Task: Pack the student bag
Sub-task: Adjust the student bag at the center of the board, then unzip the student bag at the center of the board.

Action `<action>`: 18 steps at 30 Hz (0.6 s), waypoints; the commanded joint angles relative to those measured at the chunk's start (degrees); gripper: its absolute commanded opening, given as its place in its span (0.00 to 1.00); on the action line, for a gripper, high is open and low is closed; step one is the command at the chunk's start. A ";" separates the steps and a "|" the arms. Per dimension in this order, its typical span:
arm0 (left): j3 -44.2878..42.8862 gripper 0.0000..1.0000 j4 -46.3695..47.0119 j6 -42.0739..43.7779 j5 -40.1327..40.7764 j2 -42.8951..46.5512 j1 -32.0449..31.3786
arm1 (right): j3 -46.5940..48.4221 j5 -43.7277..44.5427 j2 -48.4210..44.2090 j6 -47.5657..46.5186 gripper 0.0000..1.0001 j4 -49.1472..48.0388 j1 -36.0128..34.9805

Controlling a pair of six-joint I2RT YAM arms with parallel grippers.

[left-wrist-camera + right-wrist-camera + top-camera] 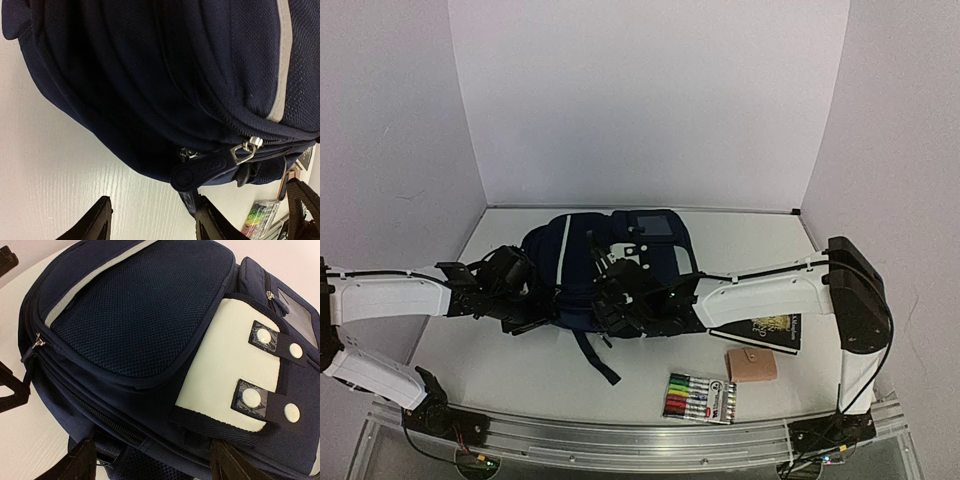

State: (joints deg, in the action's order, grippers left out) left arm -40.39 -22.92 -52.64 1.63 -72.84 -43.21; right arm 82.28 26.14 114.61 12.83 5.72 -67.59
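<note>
- student bag [545,255] lies flat mid-worktop [500,370], a bit toward the far side, front face up, a dark strap trailing toward the near edge
- all zips in view run shut; the inside of the bag is not visible, so I can't tell the contents
- zip pull [205,169], a dark rubber tab on a metal ring, hangs off the bag's left side
- front mesh pocket [145,315] looks flat; the light patch [225,370] beside it has two snap tabs pressed down
- left gripper [538,315] at the bag's left edge, jaws spread and pinching nothing, with the zip pull just above the right finger
- right gripper [608,300] over the bag's near end, jaws spread wide, gripping nothing
- loose on the worktop to the near right of the bag: black book [772,330], tan pad [752,365], marker pack [700,398]
- the marker pack is a clear packet with a row of coloured markers inside
</note>
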 commanded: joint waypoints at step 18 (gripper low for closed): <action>-2.54 0.16 3.36 0.20 2.85 1.50 -0.15 | 1.11 1.02 0.97 0.50 0.75 -0.48 0.08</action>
State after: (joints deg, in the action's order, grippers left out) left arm -40.51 -21.47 -53.43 3.67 -72.75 -43.20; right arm 82.28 26.11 115.13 12.98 5.69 -67.59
